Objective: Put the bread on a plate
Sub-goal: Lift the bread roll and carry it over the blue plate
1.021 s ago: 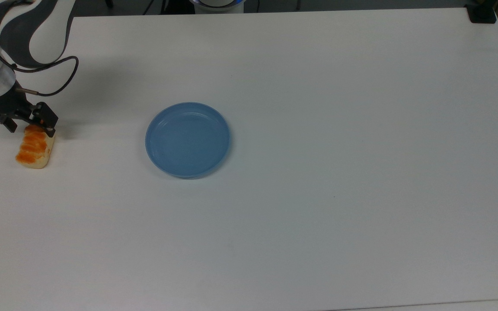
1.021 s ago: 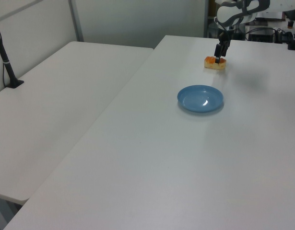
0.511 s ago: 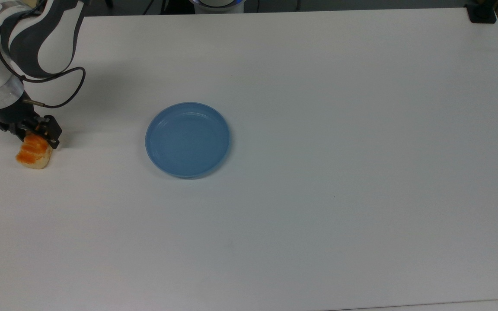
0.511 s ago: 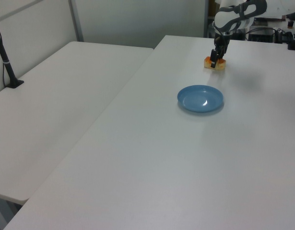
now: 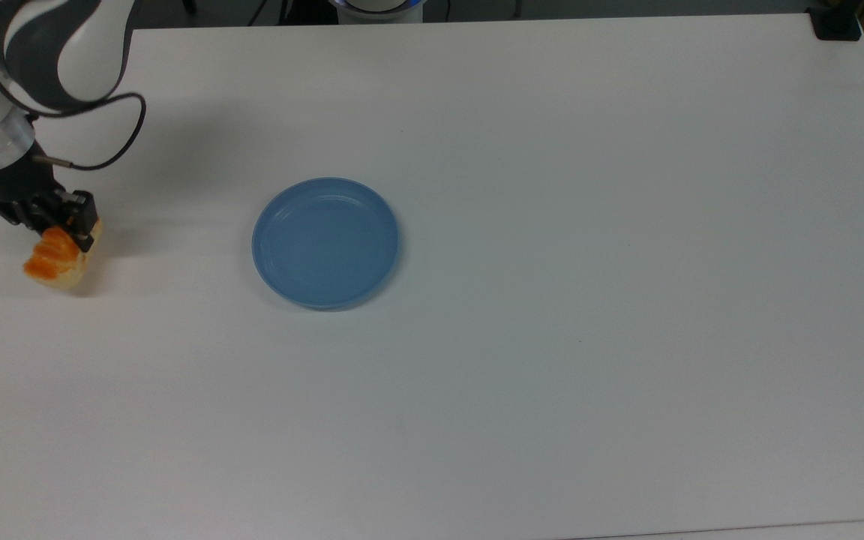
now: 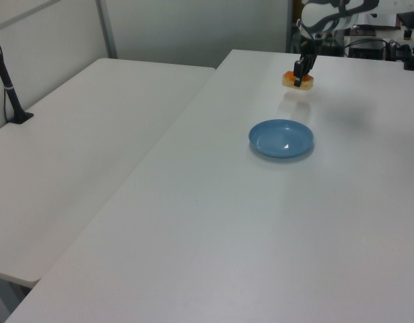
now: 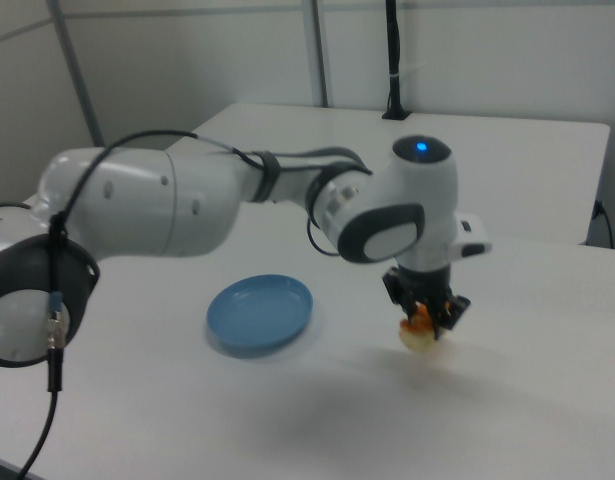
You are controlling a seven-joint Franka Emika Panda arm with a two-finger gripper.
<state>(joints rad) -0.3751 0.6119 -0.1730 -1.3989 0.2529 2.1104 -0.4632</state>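
Observation:
The bread point(image 5: 55, 259), a small roll with an orange-brown top and pale sides, hangs just above the white table point(image 5: 552, 337) at the top view's far left. My gripper point(image 5: 64, 225) is shut on its nearer end. In the left view the bread point(image 6: 297, 81) floats over its own shadow, held by the gripper point(image 6: 299, 74). In the right view the bread point(image 7: 419, 336) dangles under the gripper point(image 7: 427, 318). The light-blue plate point(image 5: 325, 242) lies flat with nothing on it, well to the right of the bread in the top view. It also appears as the plate point(image 6: 281, 138) and the plate point(image 7: 260, 313).
A black clamp point(image 5: 837, 22) sits at the table's far right corner in the top view. The arm's base point(image 5: 376, 7) stands at the table's top edge. A second white table point(image 6: 72, 134) with a black post point(image 6: 8, 87) adjoins on the left view's left.
The gripper came down over the bread, shut on it and lifted it off the table. The plate has not moved.

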